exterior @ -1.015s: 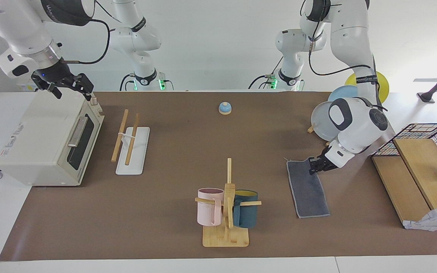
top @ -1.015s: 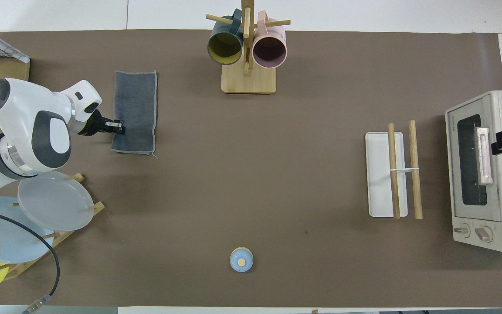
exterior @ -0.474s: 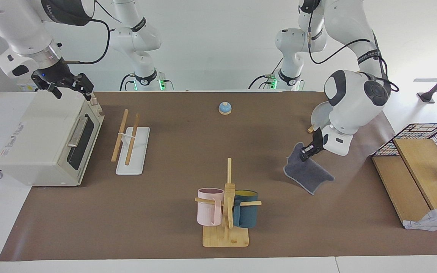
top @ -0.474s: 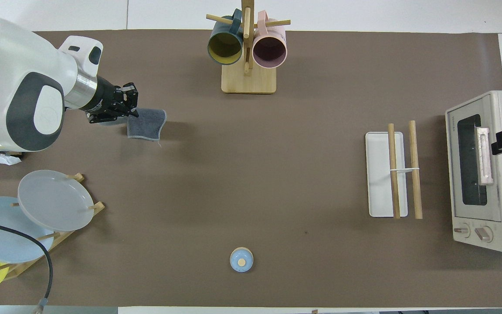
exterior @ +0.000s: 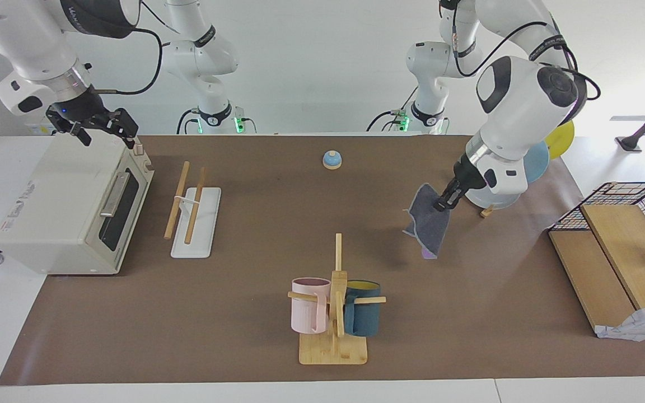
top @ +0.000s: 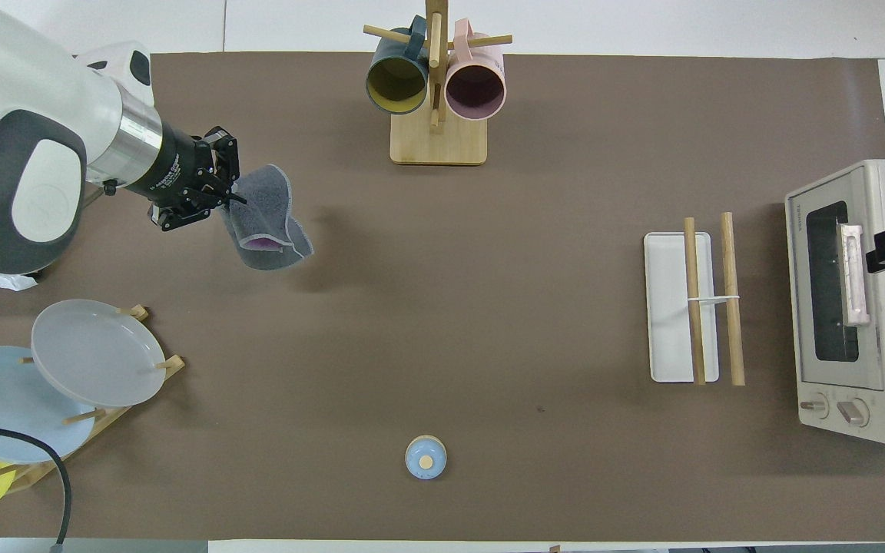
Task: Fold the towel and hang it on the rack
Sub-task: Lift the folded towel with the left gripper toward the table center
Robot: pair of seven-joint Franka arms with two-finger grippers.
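Note:
The towel [exterior: 428, 224] [top: 262, 223] hangs folded in the air, dark grey outside with a bit of purple at its lower fold. My left gripper [exterior: 444, 204] [top: 226, 188] is shut on its upper edge, over the brown mat toward the left arm's end of the table. The rack [exterior: 188, 201] [top: 707, 299], two wooden rods over a white base, stands beside the toaster oven toward the right arm's end. Above the oven's top my right gripper [exterior: 101, 130] waits, open and holding nothing.
A wooden mug tree [exterior: 333, 302] [top: 435, 84] with a pink and a dark blue mug stands mid-table, farther from the robots than the towel. A toaster oven [exterior: 65, 207] [top: 850, 299], a small blue bell [exterior: 332, 160] [top: 425, 457], a plate stand [top: 97, 353] and a wire basket [exterior: 636, 201] are also there.
My left gripper has lifted the towel off the mat and carried it up and toward the table's middle. The towel now hangs free. The right arm has not moved.

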